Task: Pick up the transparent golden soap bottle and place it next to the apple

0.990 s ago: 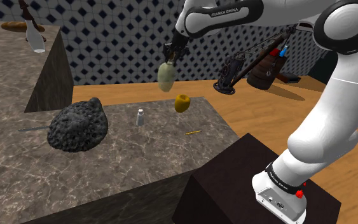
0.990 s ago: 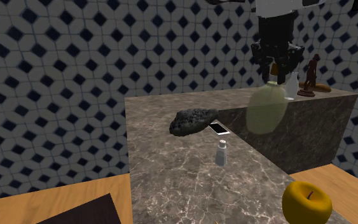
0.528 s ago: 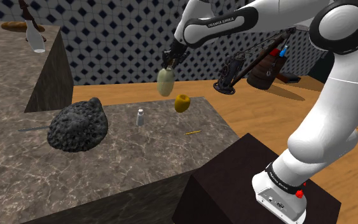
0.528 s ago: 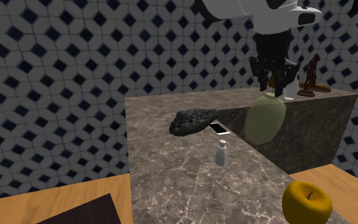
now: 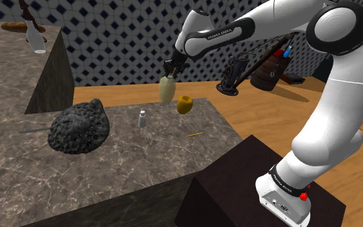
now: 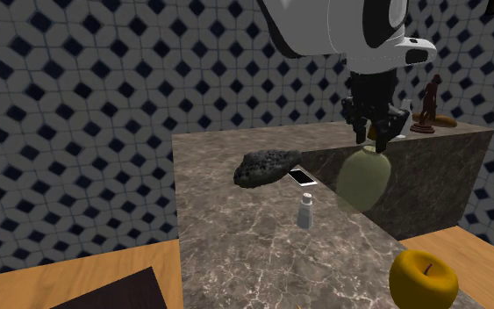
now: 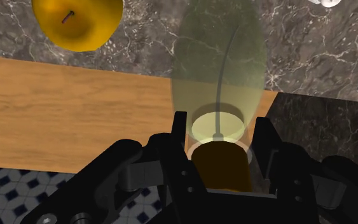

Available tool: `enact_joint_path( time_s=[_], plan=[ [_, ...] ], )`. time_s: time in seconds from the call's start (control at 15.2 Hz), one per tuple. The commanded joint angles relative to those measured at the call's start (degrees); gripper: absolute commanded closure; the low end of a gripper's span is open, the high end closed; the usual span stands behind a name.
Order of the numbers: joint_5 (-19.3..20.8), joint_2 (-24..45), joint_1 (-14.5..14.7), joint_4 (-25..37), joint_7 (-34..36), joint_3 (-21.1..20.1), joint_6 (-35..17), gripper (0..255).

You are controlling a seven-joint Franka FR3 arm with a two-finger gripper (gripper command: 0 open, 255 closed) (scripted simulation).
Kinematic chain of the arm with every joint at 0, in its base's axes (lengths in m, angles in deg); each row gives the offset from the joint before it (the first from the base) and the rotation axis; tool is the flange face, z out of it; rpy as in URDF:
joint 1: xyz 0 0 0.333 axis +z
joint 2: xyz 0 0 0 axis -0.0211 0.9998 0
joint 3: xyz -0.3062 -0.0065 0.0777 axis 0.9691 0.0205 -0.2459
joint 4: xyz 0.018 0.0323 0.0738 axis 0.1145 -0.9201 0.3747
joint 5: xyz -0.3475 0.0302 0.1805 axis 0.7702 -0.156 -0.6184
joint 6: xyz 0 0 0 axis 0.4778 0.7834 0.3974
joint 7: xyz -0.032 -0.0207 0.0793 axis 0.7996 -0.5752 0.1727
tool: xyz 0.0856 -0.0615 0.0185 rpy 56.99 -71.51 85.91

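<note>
Arm [image 5: 341,103] held soap bottle [image 5: 167,89] in the air near the apple [image 5: 185,104].
Marble counter [image 5: 128,161] carried the apple near its far edge; dark rock [image 5: 78,126] lay well apart from the apple. Gripper [image 5: 171,66] jaws were clamped on the translucent yellow-green bottle's brown neck, and the bottle hung above the counter, just beside the apple. Small shaker [image 5: 142,118] stood near the apple.

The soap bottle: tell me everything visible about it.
The soap bottle has a see-through, pale yellow-green oval body, a thin tube inside and a brown neck. It hangs upright in the air, clasped at the neck by the gripper, over the edge of the marbled counter near the yellow apple, touching nothing else.
</note>
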Motion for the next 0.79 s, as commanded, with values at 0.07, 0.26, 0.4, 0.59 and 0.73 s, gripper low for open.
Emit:
enact_joint_path(
  time_s=[0.07,0.26,0.4,0.59,0.73],
  plan=[
    [0.9,1.2,0.3,-0.9,0.6,0.5,-2.0,255],
    [1.9,2.4,0.7,-1.6,1.3,1.0,-3.9,255],
    [2.5,3.2,1.0,-2.0,1.8,1.4,-5.1,255],
    [3.5,4.6,1.5,-2.5,2.5,2.1,-6.9,255],
    [4.2,5.5,1.8,-2.8,3.0,2.6,-8.1,255]
  ],
)
